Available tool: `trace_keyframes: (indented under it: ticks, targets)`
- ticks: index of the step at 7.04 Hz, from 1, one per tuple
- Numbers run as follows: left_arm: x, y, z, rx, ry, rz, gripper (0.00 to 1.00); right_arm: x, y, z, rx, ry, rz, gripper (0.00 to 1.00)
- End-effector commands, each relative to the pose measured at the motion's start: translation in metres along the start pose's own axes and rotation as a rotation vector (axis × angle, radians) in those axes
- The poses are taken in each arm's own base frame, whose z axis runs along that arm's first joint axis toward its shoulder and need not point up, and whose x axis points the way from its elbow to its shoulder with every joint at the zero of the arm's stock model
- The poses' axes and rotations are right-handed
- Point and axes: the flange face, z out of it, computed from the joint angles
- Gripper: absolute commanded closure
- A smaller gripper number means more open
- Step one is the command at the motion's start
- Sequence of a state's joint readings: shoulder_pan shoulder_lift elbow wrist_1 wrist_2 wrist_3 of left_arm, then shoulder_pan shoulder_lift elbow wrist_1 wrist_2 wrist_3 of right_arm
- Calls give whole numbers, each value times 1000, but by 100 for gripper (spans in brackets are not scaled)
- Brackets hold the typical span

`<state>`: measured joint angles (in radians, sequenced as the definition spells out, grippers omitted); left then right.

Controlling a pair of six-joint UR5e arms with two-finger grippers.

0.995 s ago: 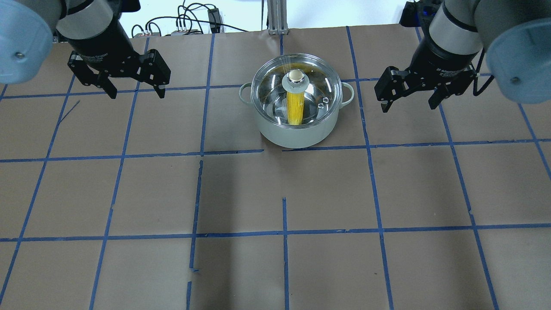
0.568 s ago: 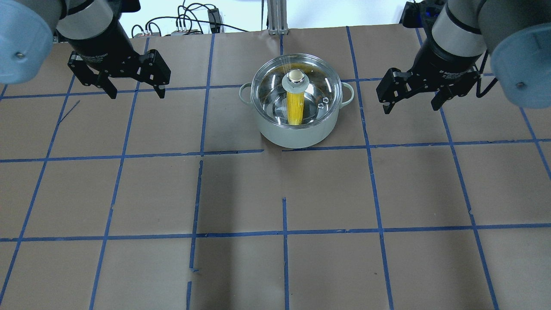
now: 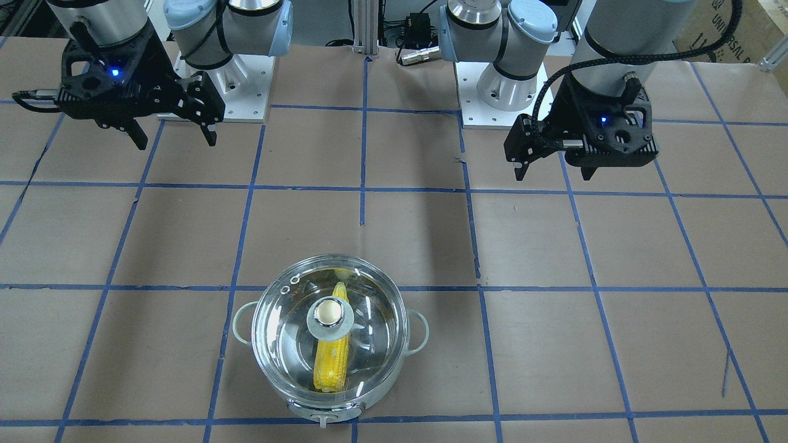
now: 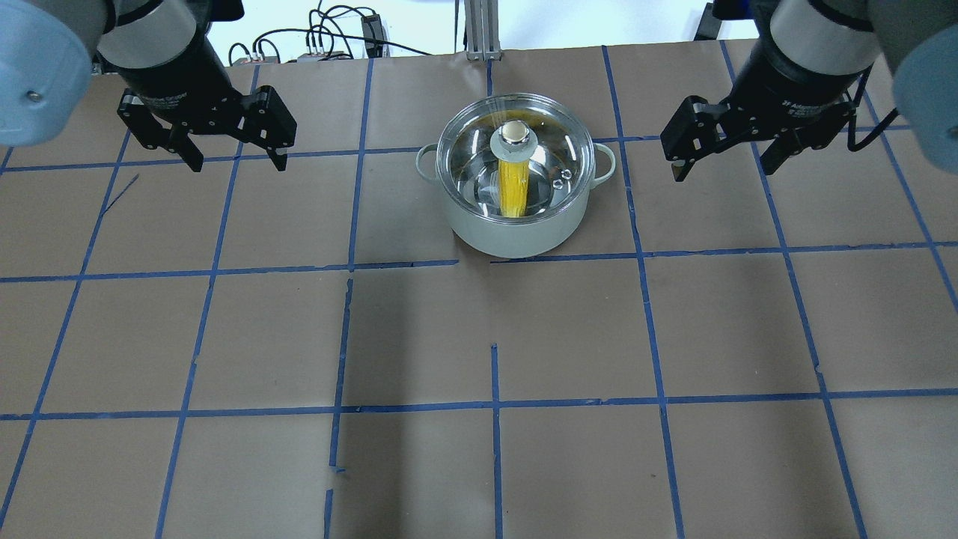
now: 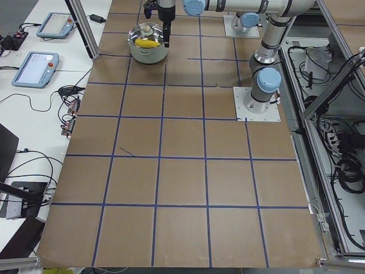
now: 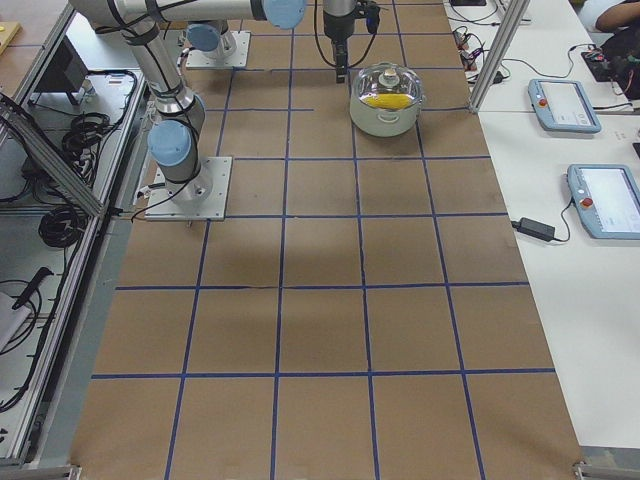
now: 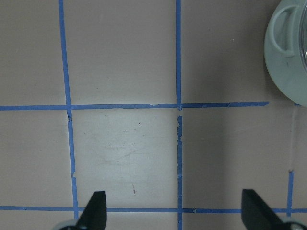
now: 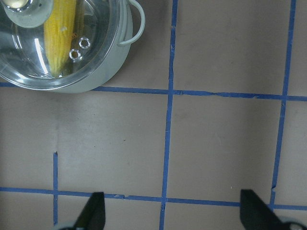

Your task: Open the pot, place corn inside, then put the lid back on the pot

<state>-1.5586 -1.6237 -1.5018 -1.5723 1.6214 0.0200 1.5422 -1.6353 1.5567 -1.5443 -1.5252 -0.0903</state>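
Note:
The pale grey-white pot [image 4: 516, 232] stands at the table's far middle. The clear glass lid [image 4: 550, 153] sits shut on it. The yellow corn [image 4: 513, 191] lies inside under the glass. They also show in the front view: pot [image 3: 242, 323], lid [image 3: 369, 314], corn [image 3: 331, 366]. My left gripper [image 4: 238, 161] hangs open and empty, well left of the pot. My right gripper [image 4: 724, 168] hangs open and empty to the pot's right. The right wrist view shows the pot [image 8: 110, 62] and the corn [image 8: 60, 33]. The left wrist view shows the pot's edge [image 7: 285, 62].
Brown paper with blue tape grid lines [image 4: 494, 404] covers the table. Cables and a metal post [image 4: 479, 30] stand beyond the far edge. The arm bases [image 3: 492, 92] are bolted on the robot's side.
My right gripper has moved up and away from the pot, toward the far right. The left gripper, pot, lid and corn have not moved.

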Motion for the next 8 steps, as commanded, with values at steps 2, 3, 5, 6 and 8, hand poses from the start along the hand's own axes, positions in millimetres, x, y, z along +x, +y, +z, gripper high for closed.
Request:
trace_keyframes:
  ticks: [2, 3, 5, 6, 8]
  targets:
    - [0, 0, 0, 1, 0, 0, 0, -17, -37, -4, -19, 2, -37, 0]
    - [0, 0, 0, 1, 0, 0, 0, -28, -33, -2, -26, 4, -58, 0]
    - [0, 0, 0, 1, 0, 0, 0, -26, -32, -4, -43, 26, -57, 0]
    - [0, 0, 0, 1, 0, 0, 0, -26, -33, -3, -46, 29, -57, 0]
    - [0, 0, 0, 1, 0, 0, 0, -26, -31, 0, -54, 32, -57, 0]
